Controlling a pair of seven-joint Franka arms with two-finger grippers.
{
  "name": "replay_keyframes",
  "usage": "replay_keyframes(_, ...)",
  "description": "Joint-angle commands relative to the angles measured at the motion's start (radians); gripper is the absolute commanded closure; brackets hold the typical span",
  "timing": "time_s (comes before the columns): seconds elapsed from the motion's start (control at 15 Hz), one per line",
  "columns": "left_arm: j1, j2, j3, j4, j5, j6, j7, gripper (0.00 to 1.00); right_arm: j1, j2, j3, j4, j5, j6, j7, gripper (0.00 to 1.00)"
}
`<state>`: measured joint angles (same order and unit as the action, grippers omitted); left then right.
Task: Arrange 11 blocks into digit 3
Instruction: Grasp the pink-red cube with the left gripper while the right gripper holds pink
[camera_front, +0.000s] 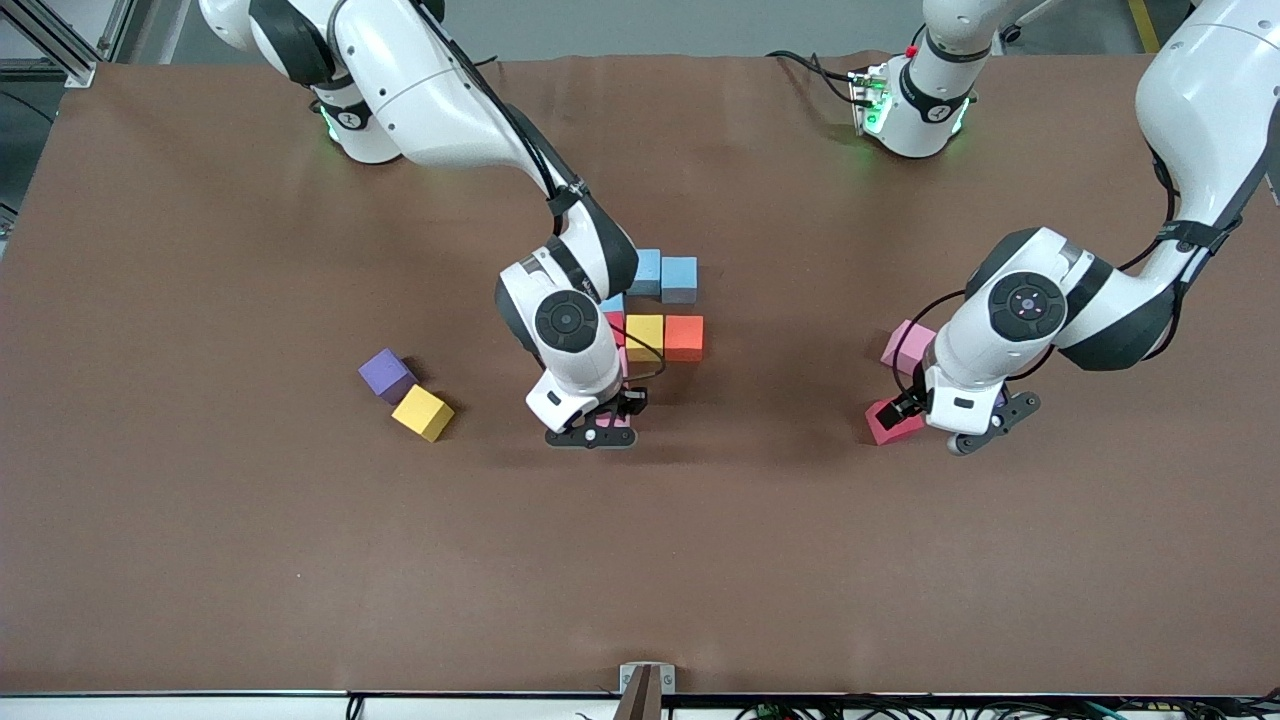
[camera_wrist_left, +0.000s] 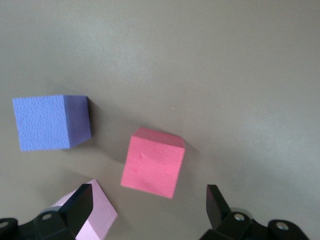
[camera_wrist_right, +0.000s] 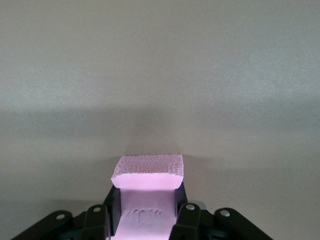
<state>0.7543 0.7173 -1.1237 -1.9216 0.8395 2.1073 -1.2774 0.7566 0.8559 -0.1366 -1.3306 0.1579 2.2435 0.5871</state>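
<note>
While I hold both arms at this station, I read the scene as follows.

Right tool (camera_front: 598, 430): down low next to the partial figure, just nearer the front camera than the yellow block in the cluster; its fingers (camera_wrist_right: 114, 210) are clamped on a pink block (camera_wrist_right: 148, 172), which is squeezed between the pads in the right wrist view.

Left tool (camera_front: 968, 428): low over the tabletop (camera_front: 200, 560) toward the left arm's end, fingers (camera_wrist_left: 82, 202) spread wide with nothing between them.

Red block (camera_front: 890, 422): on the tabletop, just beside the left tool; in the left wrist view (camera_wrist_left: 152, 162) it lies ahead of the spread fingers, tilted relative to them, not touched.

Light pink block (camera_front: 908, 345): farther from the front camera than the red block, near it, partly covered by the left arm.

Purple block, left wrist view (camera_wrist_left: 50, 122): near the red block, apart from it.

Partial figure: two light blue blocks (camera_front: 663, 276) side by side; nearer the camera a yellow block (camera_front: 645, 336) and an orange block (camera_front: 684, 336), touching. I see a red edge and a blue edge beside the yellow block, mostly hidden by the right arm.

Loose pair: a purple block (camera_front: 386, 374) and a yellow block (camera_front: 422, 412), touching at a corner, toward the right arm's end, well apart from the cluster.
</note>
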Motion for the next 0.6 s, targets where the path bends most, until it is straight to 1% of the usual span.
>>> replay_keyframes(0.0, -0.001, 0.017, -0.001, -0.016, 0.059, 0.026, -0.002, 0.00, 0.006, -0.038, -0.005, -0.079, -0.015, 0.002, -0.010, 0.95)
replay_keyframes(0.07, -0.007, 0.030, 0.019, -0.014, 0.076, 0.040, -0.002, 0.00, 0.006, -0.038, -0.006, -0.082, -0.015, 0.002, -0.009, 0.94)
replay_keyframes(0.2, -0.032, 0.034, 0.060, -0.014, 0.078, 0.094, -0.002, 0.00, 0.006, -0.038, -0.006, -0.084, -0.015, 0.002, -0.009, 0.94)
replay_keyframes(0.33, -0.064, 0.040, 0.099, -0.013, 0.078, 0.120, 0.000, 0.00, 0.006, -0.038, -0.006, -0.085, -0.015, 0.001, -0.006, 0.94)
replay_keyframes(0.53, -0.087, 0.056, 0.128, -0.008, 0.078, 0.128, 0.012, 0.00, 0.006, -0.038, -0.006, -0.088, -0.015, 0.005, -0.004, 0.94)
